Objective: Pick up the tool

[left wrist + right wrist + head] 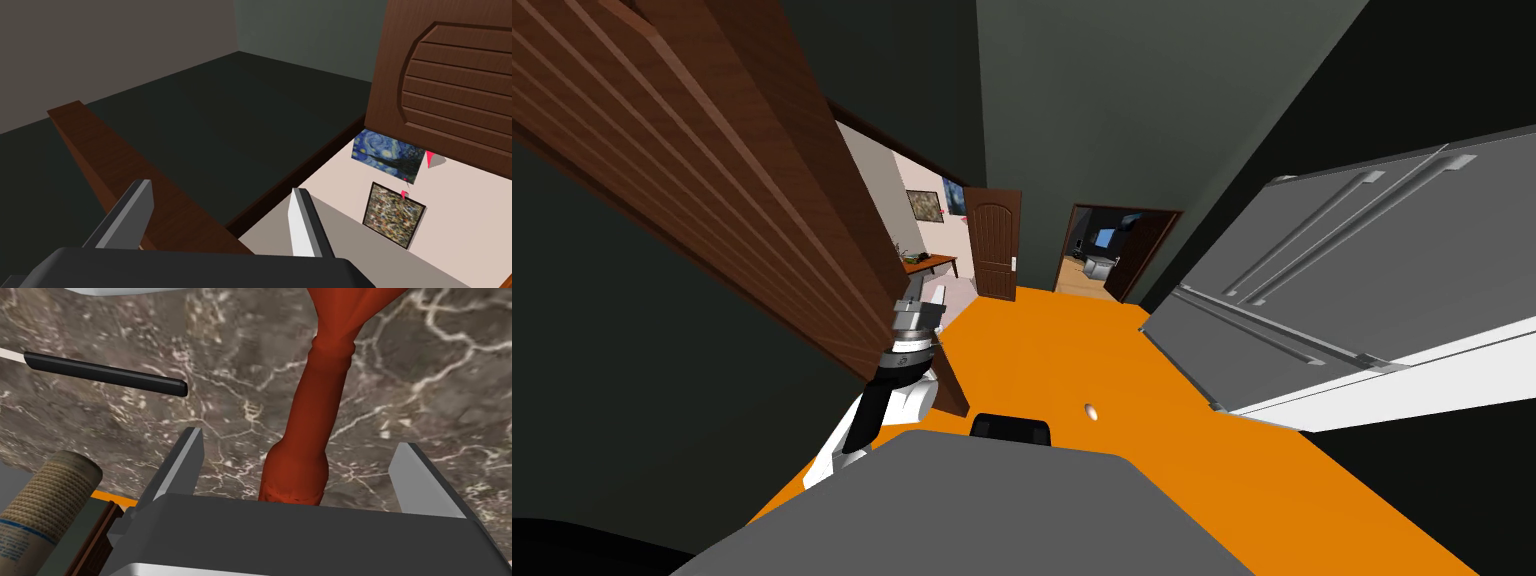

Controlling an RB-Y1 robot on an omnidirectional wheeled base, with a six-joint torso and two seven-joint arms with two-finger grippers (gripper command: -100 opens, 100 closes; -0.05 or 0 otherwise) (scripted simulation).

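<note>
Claw on my right arm, the right claw [300, 440], stands apart, its two fingers [187, 453] straddling the red-brown tool [320, 398] without touching it. That tool lies on a brown marbled surface [425, 388], with its thick rounded butt close up against the claw's dark body and about midway between the fingers.

I judge the step to be the end of the reach: the claw is lined up and the grip is not yet made. What comes next, as I read it, is to bring the fingers together across the thick part of the handle, squarely enough that the rounded shaft does not roll out, and only then lift.

The tool's long axis runs straight away from the claw, across the line on which the fingers close. It narrows past the butt, steps at a collar, then flares wide at the far end, which points away from me. What kind of head it carries I cannot tell.

A slim black handle [105, 375] lies well apart to one side, and a tan ribbed roll [50, 503] sits just beside the claw's body.

The left claw [220, 189] is raised at my left side, also apart and holding nothing.
</note>
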